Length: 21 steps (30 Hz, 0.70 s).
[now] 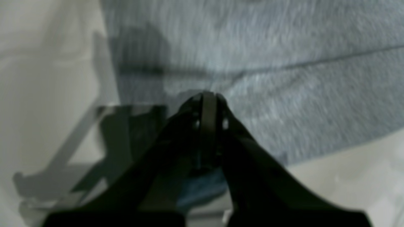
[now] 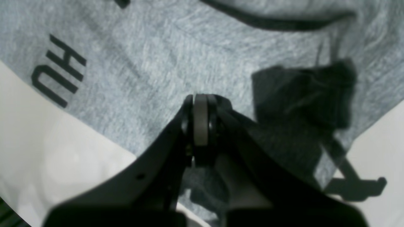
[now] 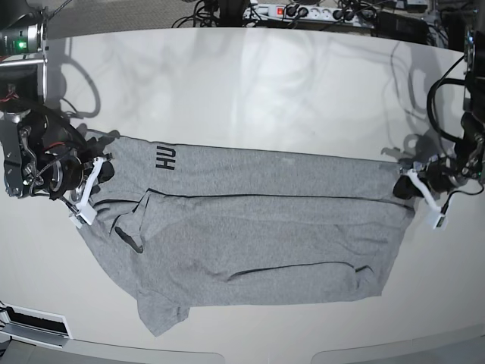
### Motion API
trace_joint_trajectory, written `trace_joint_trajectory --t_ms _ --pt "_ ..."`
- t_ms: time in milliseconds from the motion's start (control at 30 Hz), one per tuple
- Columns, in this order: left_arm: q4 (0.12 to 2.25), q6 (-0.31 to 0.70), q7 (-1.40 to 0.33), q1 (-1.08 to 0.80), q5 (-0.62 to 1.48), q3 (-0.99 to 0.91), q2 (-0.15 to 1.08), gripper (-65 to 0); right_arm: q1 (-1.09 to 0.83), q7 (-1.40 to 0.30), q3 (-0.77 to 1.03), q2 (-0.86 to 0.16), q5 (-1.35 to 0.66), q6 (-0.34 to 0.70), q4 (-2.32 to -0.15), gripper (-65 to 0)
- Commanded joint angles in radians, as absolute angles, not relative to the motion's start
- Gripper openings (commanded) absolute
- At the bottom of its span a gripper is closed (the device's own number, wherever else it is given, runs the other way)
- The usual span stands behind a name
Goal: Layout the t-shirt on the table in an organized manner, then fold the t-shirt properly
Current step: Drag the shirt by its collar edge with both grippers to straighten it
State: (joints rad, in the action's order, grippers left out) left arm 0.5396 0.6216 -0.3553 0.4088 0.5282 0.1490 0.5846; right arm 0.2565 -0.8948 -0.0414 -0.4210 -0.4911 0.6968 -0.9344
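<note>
- At the shirt's two ends, each arm has its fingers pressed together on grey cloth: the right gripper (image 2: 200, 97) pinches the t-shirt (image 3: 258, 227) at the lettered end, on the left of the base view, and the left gripper (image 1: 206, 94) pinches the opposite end. Neither wrist view shows any gap at the tips.
- Between the two grips the t-shirt lies stretched lengthwise across the worktop (image 3: 258, 83), partly doubled over itself, with a long fold line running from end to end and the black lettering (image 3: 164, 158) showing near the right gripper.
- Judging by this, the step in hand is a lengthwise fold or a straightening pull, and it goes best if both arms travel together at the same height, so the fold line stays straight.
- Keeping light tension between the grips should hold the cloth flat; too much could pull an edge out of the fingers.
- Nearer the front edge, one sleeve (image 3: 155, 315) juts out and a loose flap sits by the lettering; these will likely need tucking in afterwards.
- Setting the edges down square before letting go is advisable.
</note>
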Motion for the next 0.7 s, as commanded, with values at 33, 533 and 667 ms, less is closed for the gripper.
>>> trace_joint_trajectory --t_ms 33,533,667 --pt "0.557 0.616 -0.458 0.391 0.501 0.151 0.614 -65.0 0.245 -0.921 -0.039 -0.444 -0.480 0.698 -0.953 -65.0" --pt "0.995 0.496 -0.630 0.179 0.551 0.151 0.737 -65.0 0.028 -0.921 -0.038 -0.444 -0.467 0.673 -1.222 -65.0" --pt "1.066 0.497 -0.608 0.099 0.574 0.151 0.782 -65.0 -0.001 -0.918 -0.038 -0.447 -0.451 0.673 -1.224 -65.0"
